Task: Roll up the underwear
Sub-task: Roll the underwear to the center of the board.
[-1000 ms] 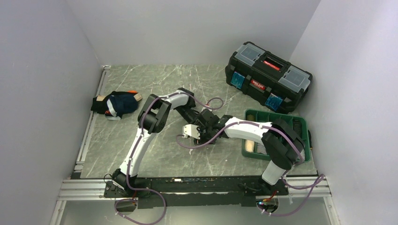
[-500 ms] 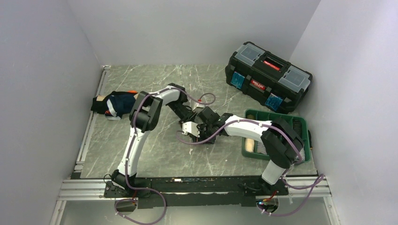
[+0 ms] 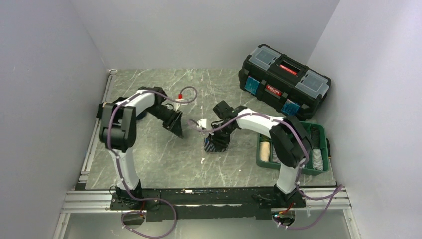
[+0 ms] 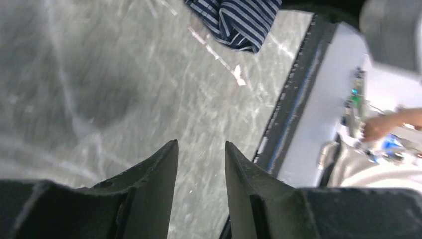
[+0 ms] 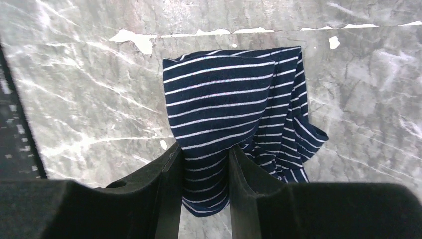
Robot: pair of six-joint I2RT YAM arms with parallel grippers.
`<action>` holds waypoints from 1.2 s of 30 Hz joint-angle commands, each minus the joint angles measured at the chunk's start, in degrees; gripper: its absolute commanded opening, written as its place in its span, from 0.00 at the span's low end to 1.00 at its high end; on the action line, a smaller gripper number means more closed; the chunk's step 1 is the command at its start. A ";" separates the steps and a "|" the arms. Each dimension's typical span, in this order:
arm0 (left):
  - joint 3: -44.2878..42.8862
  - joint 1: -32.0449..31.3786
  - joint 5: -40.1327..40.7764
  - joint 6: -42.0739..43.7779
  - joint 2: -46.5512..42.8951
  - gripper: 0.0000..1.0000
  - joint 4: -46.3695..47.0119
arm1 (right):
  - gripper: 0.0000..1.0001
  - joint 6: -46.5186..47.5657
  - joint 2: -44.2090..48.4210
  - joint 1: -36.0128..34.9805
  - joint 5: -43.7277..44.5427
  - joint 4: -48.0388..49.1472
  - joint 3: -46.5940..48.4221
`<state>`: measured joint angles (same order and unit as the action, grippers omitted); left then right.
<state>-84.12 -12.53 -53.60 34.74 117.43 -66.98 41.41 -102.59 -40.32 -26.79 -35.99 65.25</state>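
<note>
The right gripper (image 5: 203, 152) pinches the navy, white-striped cloth underwear (image 5: 224, 89) over the grey marbled tabletop (image 5: 74, 99); the left gripper (image 4: 200, 147) hangs spread, empty.

the underwear (image 3: 216, 145) lies mid-table (image 3: 164, 159), caught between the fingers of the right gripper (image 5: 204, 154). the left gripper (image 3: 176, 127) hangs to its left, apart. the toolbox (image 3: 283, 82) sits far right; the tray (image 3: 324, 144) lies before it, rolls (image 3: 265, 151) inside.

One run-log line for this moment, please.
right gripper: shut on striped underwear | left gripper: open, empty, apart from it | roll: loose fold, not tight
</note>
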 commanded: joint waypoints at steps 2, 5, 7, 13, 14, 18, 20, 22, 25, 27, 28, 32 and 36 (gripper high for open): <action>14.16 3.48 7.62 -6.23 -16.83 0.47 20.27 | 0.00 5.01 -11.29 5.44 -12.71 -19.64 8.06; 22.76 3.75 14.71 -7.56 -26.21 0.50 30.08 | 0.00 7.70 -16.08 7.65 -15.47 -24.42 13.82; 27.20 3.04 18.05 -6.88 -33.45 0.51 34.75 | 0.00 9.33 -19.25 8.36 -16.98 -27.81 17.61; 38.10 -4.06 25.58 -2.98 -49.71 0.58 44.41 | 0.00 15.07 -28.70 10.75 -24.99 -39.07 26.40; 38.83 -6.40 27.47 -2.18 -51.21 0.60 44.86 | 0.00 15.89 -29.81 10.86 -25.74 -40.50 27.00; 39.02 -16.05 32.40 -0.63 -52.62 0.67 46.41 | 0.00 18.13 -33.70 10.94 -28.37 -44.97 29.14; 36.51 -20.11 33.85 0.06 -50.24 0.70 46.10 | 0.00 18.96 -35.44 10.96 -28.68 -46.56 30.62; 33.49 -23.42 34.76 0.91 -46.28 0.72 45.08 | 0.00 19.18 -37.01 11.09 -28.54 -46.94 30.89; 30.23 -27.64 34.00 0.84 -40.77 0.73 45.66 | 0.00 18.86 -37.91 11.20 -28.48 -46.79 30.93; 28.23 -30.56 33.64 0.62 -37.58 0.74 45.89 | 0.00 18.00 -37.75 11.27 -27.97 -45.83 30.77; 27.30 -31.81 33.34 0.47 -35.49 0.74 45.84 | 0.00 17.51 -37.53 11.31 -27.78 -45.21 30.50; 24.12 -36.01 31.51 -0.22 -30.34 0.74 44.75 | 0.00 16.82 -37.14 11.46 -27.56 -44.17 30.11; 22.53 -37.91 29.71 -1.23 -26.62 0.77 44.00 | 0.00 16.27 -37.42 11.47 -27.03 -43.52 29.78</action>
<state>-58.52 -49.04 -21.41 34.28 88.38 -22.57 55.59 -138.15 -28.58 -60.64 -85.58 96.20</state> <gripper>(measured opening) 0.756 0.325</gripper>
